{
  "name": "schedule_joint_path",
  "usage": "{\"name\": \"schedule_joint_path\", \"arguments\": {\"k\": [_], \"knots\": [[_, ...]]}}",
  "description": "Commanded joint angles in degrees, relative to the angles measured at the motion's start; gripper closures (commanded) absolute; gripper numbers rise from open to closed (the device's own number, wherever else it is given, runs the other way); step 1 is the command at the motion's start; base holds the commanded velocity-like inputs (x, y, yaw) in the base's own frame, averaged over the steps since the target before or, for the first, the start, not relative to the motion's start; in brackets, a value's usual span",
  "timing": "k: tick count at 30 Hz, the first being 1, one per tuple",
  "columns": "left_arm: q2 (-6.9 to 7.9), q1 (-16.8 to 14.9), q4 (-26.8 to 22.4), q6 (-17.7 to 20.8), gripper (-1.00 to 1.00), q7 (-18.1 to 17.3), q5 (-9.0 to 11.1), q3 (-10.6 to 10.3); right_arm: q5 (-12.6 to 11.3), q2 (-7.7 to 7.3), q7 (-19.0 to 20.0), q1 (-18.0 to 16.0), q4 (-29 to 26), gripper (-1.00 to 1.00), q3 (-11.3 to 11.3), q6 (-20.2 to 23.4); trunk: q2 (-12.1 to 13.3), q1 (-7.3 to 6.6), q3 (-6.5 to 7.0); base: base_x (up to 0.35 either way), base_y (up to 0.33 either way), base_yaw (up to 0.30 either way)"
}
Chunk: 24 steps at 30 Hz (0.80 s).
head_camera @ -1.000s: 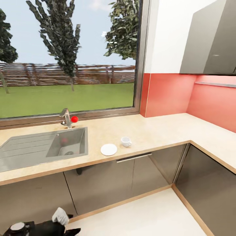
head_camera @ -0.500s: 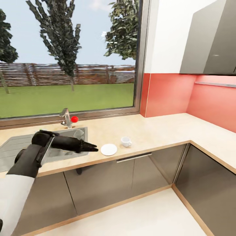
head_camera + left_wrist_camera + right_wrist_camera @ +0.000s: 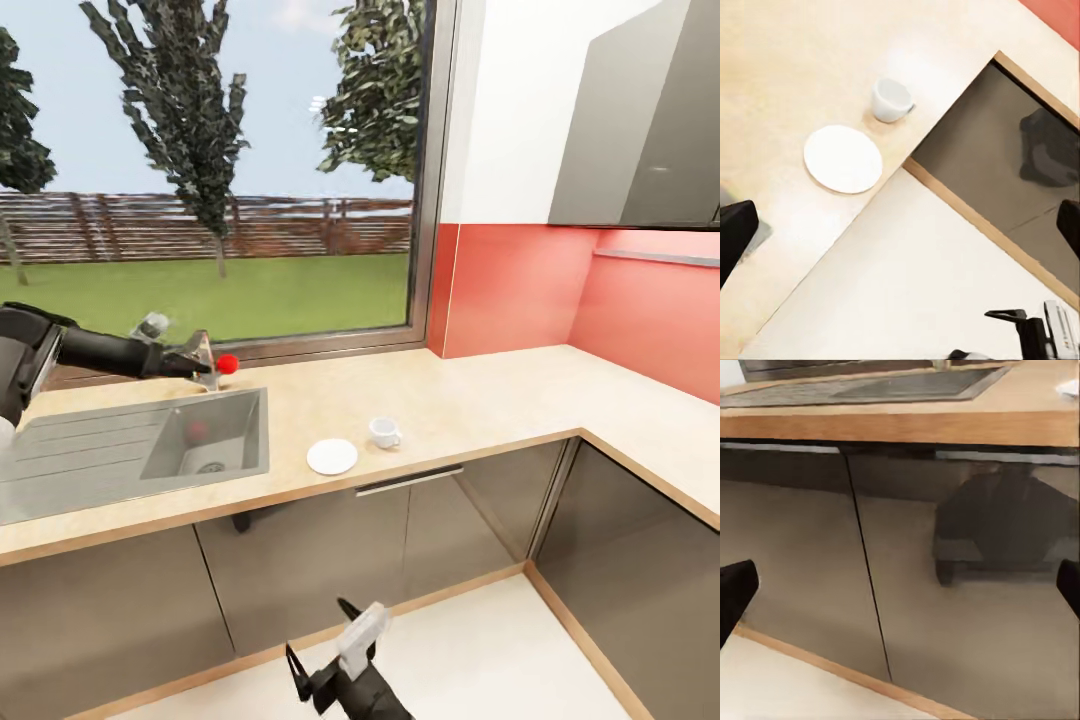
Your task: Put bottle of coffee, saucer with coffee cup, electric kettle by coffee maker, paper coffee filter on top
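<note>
We face a long beige countertop (image 3: 470, 400) that runs under a wide window (image 3: 210, 170) and turns a corner at the right, below a red backsplash (image 3: 520, 290). Dark cabinet fronts (image 3: 300, 560) stand beneath it, with pale open floor (image 3: 480, 660) before them. One steel sink (image 3: 120, 450) sits at the left. One saucer (image 3: 332, 456) lies near the front edge, one coffee cup (image 3: 384, 432) just beside it, apart. Our left gripper (image 3: 185, 362) hangs by the tap, our right gripper (image 3: 320, 650) low over the floor; both spread wide apart, holding nothing.
</note>
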Motion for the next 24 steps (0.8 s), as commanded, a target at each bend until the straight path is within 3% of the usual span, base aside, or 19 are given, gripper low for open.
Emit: {"name": "schedule_joint_path", "arguments": {"k": [1, 3, 4, 5, 7, 8, 9, 10, 11, 13, 14, 15, 16, 17, 20, 22, 24], "knots": [[1.40, 0.07, -0.06, 0.58, -1.00, -0.62, -1.70, -0.07, 0.36, 0.03, 0.12, -0.02, -3.75, -1.00, 0.86, 3.51, -0.05, 0.01, -0.09, 0.000, 0.000, 0.000], [3.50, 0.28, -0.04, 0.53, -1.00, -0.69, -2.93, -0.07, -1.78, 0.03, 0.21, -0.02, -12.07, -1.00, 1.86, 11.51, -0.05, 0.01, -0.09, 0.000, 0.000, 0.000], [4.16, 0.37, 0.03, 0.50, -1.00, -0.72, -3.24, -0.07, -4.03, 0.03, 0.21, -0.02, -16.42, -1.00, 2.08, 15.37, -0.05, 0.01, -0.09, 0.000, 0.000, 0.000], [4.74, 0.45, 0.18, 0.48, -1.00, -0.77, -3.49, -0.10, -8.50, 0.03, 0.17, -0.07, -21.46, -1.00, 2.26, 20.54, -0.05, 0.01, -0.09, 0.000, 0.000, 0.000], [5.05, 0.50, 0.28, 0.47, -1.00, -0.80, -3.52, -0.16, -14.96, 0.03, 0.05, -1.59, -24.72, -1.00, 2.28, 26.06, -0.05, 0.01, -0.09, 0.000, 0.000, 0.000], [5.08, 0.52, 0.28, 0.47, -1.00, -0.80, -3.52, -0.16, -16.45, 0.03, -0.12, -2.47, -25.16, -1.00, 2.23, 27.19, -0.05, 0.01, -0.09, 0.000, 0.000, 0.000], [5.17, 0.59, 0.33, 0.46, -1.00, -0.84, -3.44, -0.14, -23.22, 0.03, -3.52, -8.67, -26.25, -1.00, 1.98, 30.99, -0.05, 0.01, -0.09, 0.000, 0.000, 0.000], [5.16, 0.60, 0.37, 0.48, -1.00, -0.91, -3.40, -0.11, -27.08, 0.03, -7.73, -12.44, -26.47, -1.00, 1.87, 31.99, -0.05, 0.01, -0.09, 0.000, 0.000, 0.000], [5.13, 0.61, 0.38, 0.49, -1.00, -0.92, -3.37, -0.10, -28.36, 0.03, -9.37, -13.57, -26.49, -1.00, 1.83, 32.20, -0.05, 0.01, -0.09, 0.000, 0.000, 0.000], [5.07, 0.59, 0.47, 0.54, -1.00, -0.90, -3.23, -0.08, -33.53, 0.03, -16.38, -17.93, -26.44, -1.00, 1.36, 32.68, -0.05, 0.01, -0.09, 0.000, 0.000, 0.000], [4.96, 0.59, 0.54, 0.59, -1.00, -0.83, -3.12, -0.06, -37.58, 0.03, -20.95, -21.12, -26.40, -1.00, 0.67, 32.86, -0.05, 0.01, -0.09, 0.000, 0.000, 0.000], [4.69, 0.60, 0.60, 0.63, -1.00, -0.74, -3.06, -0.02, -41.79, 0.03, -24.14, -23.92, -26.35, -1.00, -0.30, 33.03, -0.05, 0.01, -0.09, 0.000, 0.000, 0.000], [4.50, 0.62, 0.61, 0.65, -1.00, -0.72, -3.05, -0.01, -43.27, 0.03, -24.90, -24.68, -26.32, -1.00, -0.73, 33.14, -0.05, 0.01, -0.09, 0.000, 0.000, 0.000], [3.29, 1.07, 0.62, 0.68, -1.00, -0.68, -3.08, 0.02, -48.40, 0.03, -26.42, -26.29, -26.14, -1.00, -2.81, 34.20, -0.05, 0.01, -0.09, 0.000, 0.000, 0.000], [0.33, 2.74, 0.32, 0.71, -1.00, -0.59, -3.23, 0.25, -58.51, 0.03, -27.95, -27.96, -25.65, -1.00, -9.69, 39.88, -0.05, 0.01, -0.09, 0.000, 0.000, 0.000], [-0.74, 3.53, 0.45, 0.71, -1.00, -0.57, -3.25, 0.31, -60.47, 0.03, -30.07, -28.82, -25.30, -1.00, -12.31, 42.27, -0.05, 0.01, -0.09, 0.000, 0.000, 0.000], [-3.10, 5.17, 0.58, 0.72, -1.00, -0.47, -3.29, 0.36, -62.71, 0.03, -38.27, -30.59, -24.96, -1.00, -15.19, 44.40, -0.05, 0.01, -0.09, 0.000, 0.000, 0.000]]}}
